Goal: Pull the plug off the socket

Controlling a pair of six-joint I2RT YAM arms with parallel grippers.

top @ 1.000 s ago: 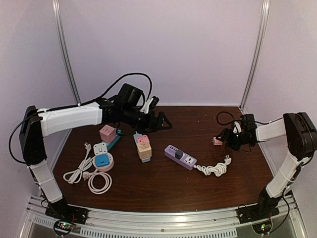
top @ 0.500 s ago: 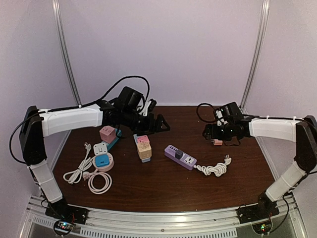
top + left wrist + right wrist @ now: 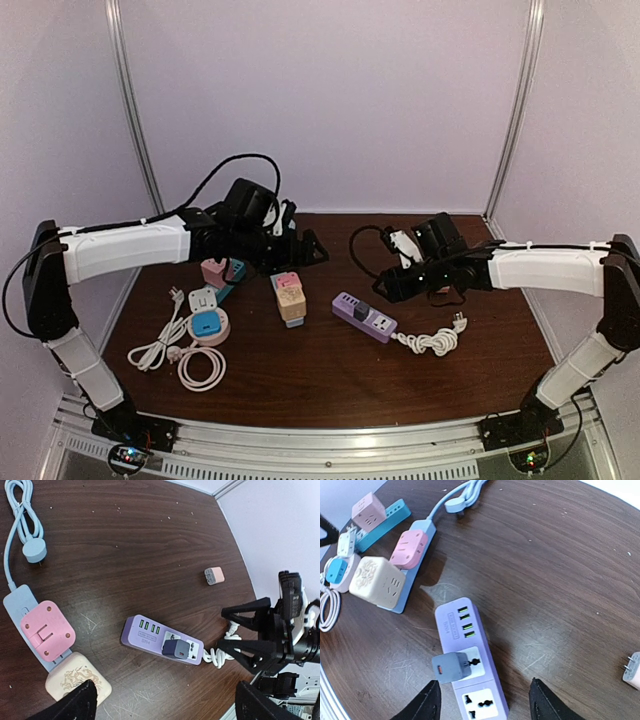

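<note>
though apart, plug [image 3: 451, 667] below tool [image 3: 484, 690] (right)

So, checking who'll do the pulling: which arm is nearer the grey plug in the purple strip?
Right. The right arm hovers close over the grey plug; the left arm is farther, behind the beige adapter.

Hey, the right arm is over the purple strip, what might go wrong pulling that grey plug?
The purple strip lies loose, and the left jaws hang open near the blue strip, not pinning it; a pull on the grey plug could lift the whole strip. The right jaws stand open above the plug, which is small, so they might slip off.
</note>
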